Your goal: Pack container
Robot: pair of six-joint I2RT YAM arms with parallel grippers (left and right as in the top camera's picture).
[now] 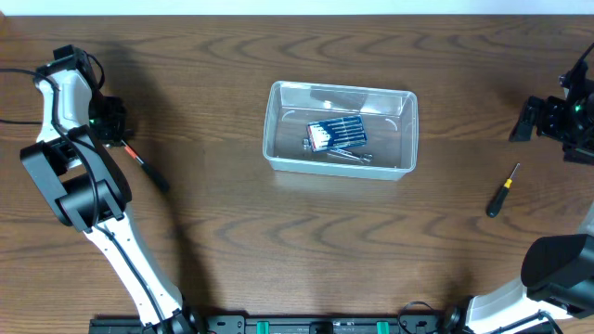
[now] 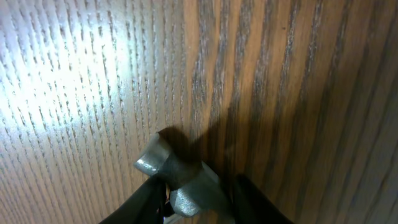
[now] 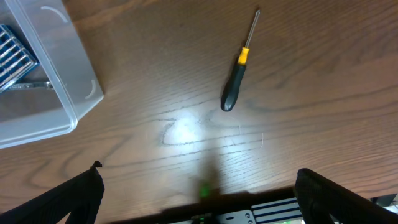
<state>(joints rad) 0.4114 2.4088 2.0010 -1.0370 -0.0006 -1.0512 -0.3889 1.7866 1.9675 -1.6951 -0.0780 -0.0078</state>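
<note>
The clear plastic container (image 1: 278,139) stands at the middle of the table. It holds a blue flat case of screwdrivers (image 1: 336,134) and a metal tool beside the case. Its corner also shows in the right wrist view (image 3: 62,106). My left gripper (image 1: 119,134) is at the far left, low over the table. It is part open around the grey metal head of pliers (image 2: 180,177), whose red-and-black handles (image 1: 148,172) trail toward the front. My right gripper (image 1: 531,119) is open and empty at the far right (image 3: 199,186).
A screwdriver with a black-and-yellow handle (image 1: 502,190) lies on the table in front of my right gripper; it also shows in the right wrist view (image 3: 236,81). The table is dark wood.
</note>
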